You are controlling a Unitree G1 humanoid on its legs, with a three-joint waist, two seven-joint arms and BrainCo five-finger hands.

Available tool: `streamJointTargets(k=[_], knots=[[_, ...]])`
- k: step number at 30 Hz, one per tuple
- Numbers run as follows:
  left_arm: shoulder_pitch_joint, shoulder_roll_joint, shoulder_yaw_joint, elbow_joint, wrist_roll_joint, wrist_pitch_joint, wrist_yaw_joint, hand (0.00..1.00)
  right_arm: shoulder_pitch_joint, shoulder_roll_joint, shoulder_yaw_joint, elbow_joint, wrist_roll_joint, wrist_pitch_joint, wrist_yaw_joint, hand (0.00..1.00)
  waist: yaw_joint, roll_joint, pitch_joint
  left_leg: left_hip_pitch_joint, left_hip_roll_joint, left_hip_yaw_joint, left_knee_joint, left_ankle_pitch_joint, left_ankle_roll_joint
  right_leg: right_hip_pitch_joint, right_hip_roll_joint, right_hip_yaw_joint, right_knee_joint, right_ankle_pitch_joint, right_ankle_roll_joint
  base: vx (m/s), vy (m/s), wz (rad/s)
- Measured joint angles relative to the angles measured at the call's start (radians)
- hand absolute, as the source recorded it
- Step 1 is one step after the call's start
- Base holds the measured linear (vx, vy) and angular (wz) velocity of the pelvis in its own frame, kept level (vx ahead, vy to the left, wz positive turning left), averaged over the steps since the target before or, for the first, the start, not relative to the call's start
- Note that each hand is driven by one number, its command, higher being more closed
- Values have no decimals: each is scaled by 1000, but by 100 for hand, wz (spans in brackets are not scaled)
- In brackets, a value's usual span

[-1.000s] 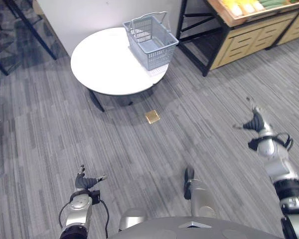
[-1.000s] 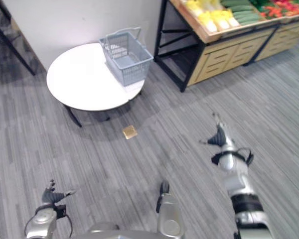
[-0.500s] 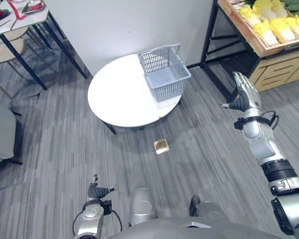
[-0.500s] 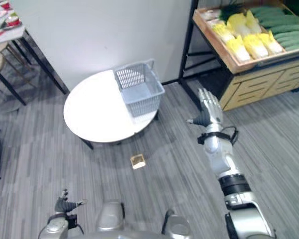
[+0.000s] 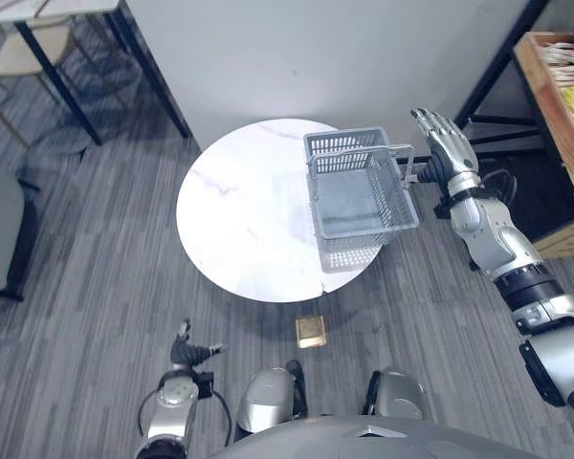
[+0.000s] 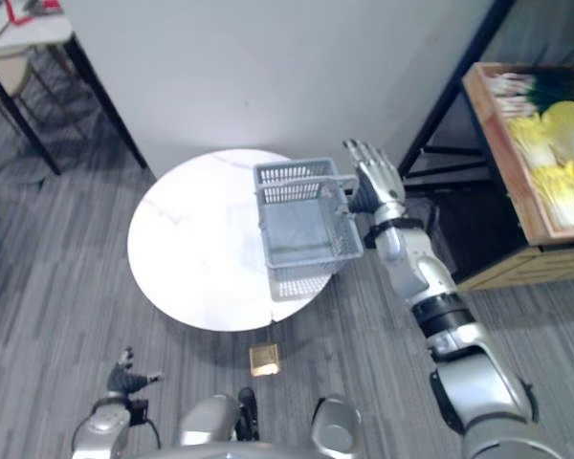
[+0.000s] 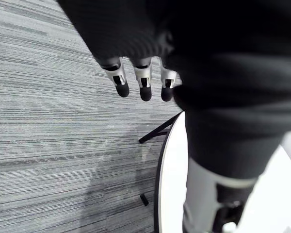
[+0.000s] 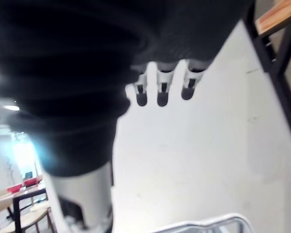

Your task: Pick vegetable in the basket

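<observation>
Grey striped carpet (image 5: 96, 287) runs up to a plain white wall (image 5: 316, 57) at the far side. A dark-legged table (image 6: 24, 33) stands at the far left. Near and low on the left, the left hand (image 5: 184, 352) hangs over the carpet with its fingers (image 7: 143, 87) loosely straight and slightly spread, holding nothing. In the middle stands a round white marbled bench (image 5: 239, 220), and a small tan square (image 5: 312, 331) lies on the carpet just near its edge. A grey wire-mesh plastic basket (image 5: 356, 254) sits on the right part of the bench, handles raised. The right hand (image 5: 443, 143) is at the basket's far right corner, fingers straight and close together. Whether it touches the handle cannot be told. At the far right, pale yellow leafy vegetables (image 6: 560, 124) lie in a wooden tray (image 6: 502, 158), well apart from the basket.
</observation>
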Motion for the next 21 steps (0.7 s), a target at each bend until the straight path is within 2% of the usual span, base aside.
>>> streamJointTargets(k=[1, 2, 3, 5, 6, 8, 12, 14, 16, 20, 21], knots=[[3, 28, -7, 3, 0, -4, 0, 0, -1, 9, 1, 4, 0, -1, 5, 0, 15, -41, -1, 7, -16, -6, -7, -13, -41, -4, -14, -5, -100, 189, 30, 269, -361, 21], [6, 24, -6, 7, 0, -3, 0, 0, -6, 12, 2, 11, -1, -1, 6, 0, 26, -37, -3, 6, -7, -5, -8, -14, -60, 6, -4, -10, -121, 169, 32, 303, -445, -3], [28, 5, -8, 5, 1, -6, -1, 0, -34, 23, 21, 30, -1, 0, 8, 0, 28, -9, -6, -16, 39, 0, -12, 2, -94, 27, 40, -20, -210, 185, 18, 175, -280, -18], [43, -19, -8, 5, 1, -9, 0, 0, -45, 19, 39, 51, -1, 0, 8, 0, 23, 16, -7, -25, 68, 1, -34, 8, -106, 42, 81, -40, -274, 202, 0, 188, -261, -11], [44, -30, -8, 5, 0, -14, 0, 0, -47, 20, 39, 79, -1, 1, 8, 0, 23, 23, -6, -31, 88, 0, -53, 20, -124, 42, 106, -51, -302, 214, -14, 163, -197, -6], [39, -37, -9, 5, -1, -22, 0, 0, -53, 15, 40, 125, -1, 3, 8, 0, 23, 26, -3, -39, 104, -2, -77, 37, -133, 42, 125, -66, -328, 219, -20, 114, -153, 7], [29, -42, -9, 4, -2, -38, 2, 0, -142, 14, 59, 189, -1, 6, 6, 0, 25, 41, 13, -78, 99, -11, -76, 37, -133, 27, 124, -83, -366, 250, -18, 6, -34, 12], [10, -42, -10, -2, -2, -43, 12, 0, -217, 9, 76, 232, -1, 7, -2, 0, 26, 54, 51, -104, 88, -33, -73, 37, -132, 23, 119, -91, -385, 267, -15, -80, 5, 24], [-20, -37, -10, -18, -9, -46, 24, 0, -307, 2, 85, 296, 0, 6, -13, 0, 53, 65, 102, -167, 69, -56, -61, 46, -123, -17, 100, -115, -397, 283, -10, -161, 15, 32], [-33, -30, -10, -33, -32, -56, 32, 0, -402, -9, 87, 347, -10, 13, -61, 0, 66, 89, 171, -221, 57, -102, -52, 67, -119, -34, 87, -147, -403, 300, -10, -114, 10, 38], [-32, -24, -11, -41, -48, -57, 37, 0, -458, -13, 105, 386, -12, 12, -60, 100, 68, 94, 181, -245, 53, -116, -49, 74, -118, -48, 83, -157, -403, 302, -10, -96, 24, 43]])
